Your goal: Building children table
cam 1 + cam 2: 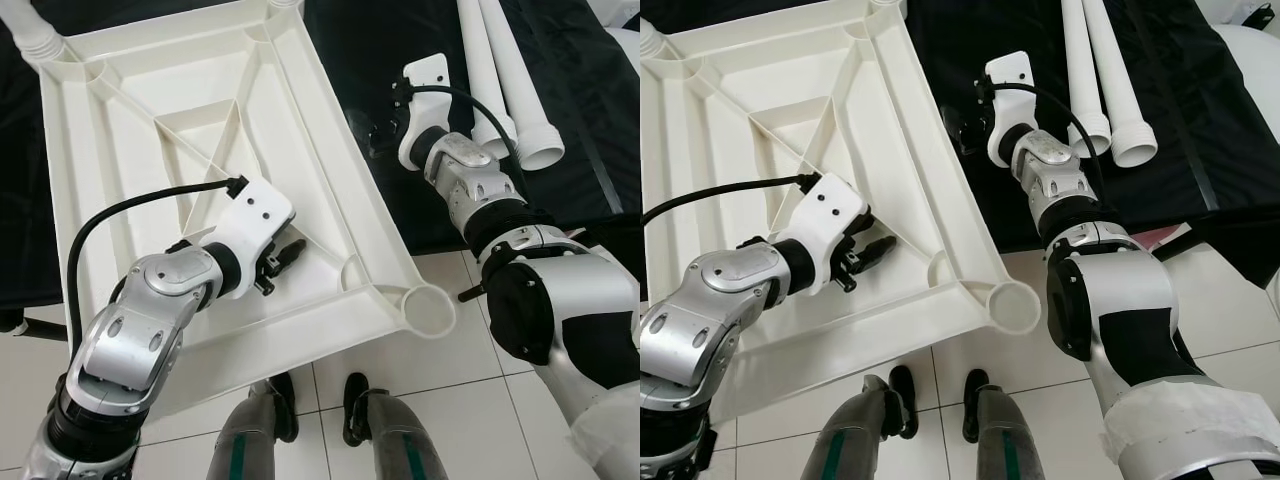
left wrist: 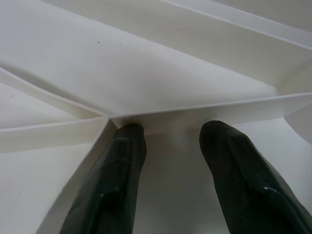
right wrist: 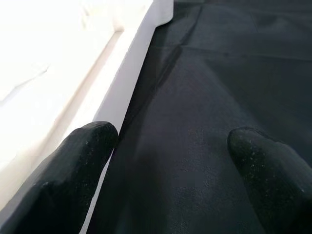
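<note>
Tabletop [image 1: 120,160] inverted; left tool [image 1: 290,254] parted, empty, tips against a rib; right tool [image 3: 170,161] parted, empty, beside its rim.

no readable text, label, brand, number or sign anywhere in these views. plain white plastic on the upturned table top [image 1: 120,150] and on the loose table legs [image 1: 505,70], with no print or moulded lettering to make out. plain black on the cloth [image 1: 560,150], and bare, unmarked tile on the floor [image 1: 450,400].
</note>
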You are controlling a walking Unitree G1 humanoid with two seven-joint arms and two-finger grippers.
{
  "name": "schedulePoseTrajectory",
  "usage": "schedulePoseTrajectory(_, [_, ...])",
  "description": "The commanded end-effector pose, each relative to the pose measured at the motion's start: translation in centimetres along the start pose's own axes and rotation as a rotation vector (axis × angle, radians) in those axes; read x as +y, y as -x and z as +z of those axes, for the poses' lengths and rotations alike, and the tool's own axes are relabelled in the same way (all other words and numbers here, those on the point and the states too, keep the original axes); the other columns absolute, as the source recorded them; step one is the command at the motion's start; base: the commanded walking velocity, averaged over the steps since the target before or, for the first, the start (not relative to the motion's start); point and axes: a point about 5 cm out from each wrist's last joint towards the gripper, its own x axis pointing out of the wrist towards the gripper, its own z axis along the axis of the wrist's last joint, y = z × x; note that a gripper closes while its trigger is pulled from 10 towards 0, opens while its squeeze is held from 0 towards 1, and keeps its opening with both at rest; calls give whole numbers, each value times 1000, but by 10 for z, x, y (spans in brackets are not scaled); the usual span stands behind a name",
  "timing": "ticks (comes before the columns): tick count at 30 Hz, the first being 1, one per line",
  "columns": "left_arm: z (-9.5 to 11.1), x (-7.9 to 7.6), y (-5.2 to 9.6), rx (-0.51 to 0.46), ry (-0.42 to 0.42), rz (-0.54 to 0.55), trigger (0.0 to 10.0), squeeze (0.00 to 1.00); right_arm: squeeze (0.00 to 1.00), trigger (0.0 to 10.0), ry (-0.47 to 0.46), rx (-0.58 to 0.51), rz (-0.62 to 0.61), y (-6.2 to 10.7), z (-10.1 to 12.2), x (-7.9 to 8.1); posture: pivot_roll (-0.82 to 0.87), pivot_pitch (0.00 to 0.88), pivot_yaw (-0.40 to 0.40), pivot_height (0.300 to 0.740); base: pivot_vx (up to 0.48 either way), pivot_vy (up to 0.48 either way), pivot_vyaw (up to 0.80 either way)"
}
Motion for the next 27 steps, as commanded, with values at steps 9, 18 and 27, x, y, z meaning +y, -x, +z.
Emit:
schedulePoseTrajectory(9, [17,-25,-10,-79,-29,-145,10000,0,0,10000,-25,49,253,-15,-14,56,60,343,-3,740,0,0,0])
schedulePoseTrajectory(18, [9,-6,-8,-36,-48,-74,10000,0,0,10000,31,66,63,-12,-13,35,63,332,-7,740,0,0,0])
schedulePoseTrajectory(27, [2,39,12,-18,-34,26,10000,0,0,10000,-42,-75,-125,0,8,-7,55,314,-5,740,0,0,0])
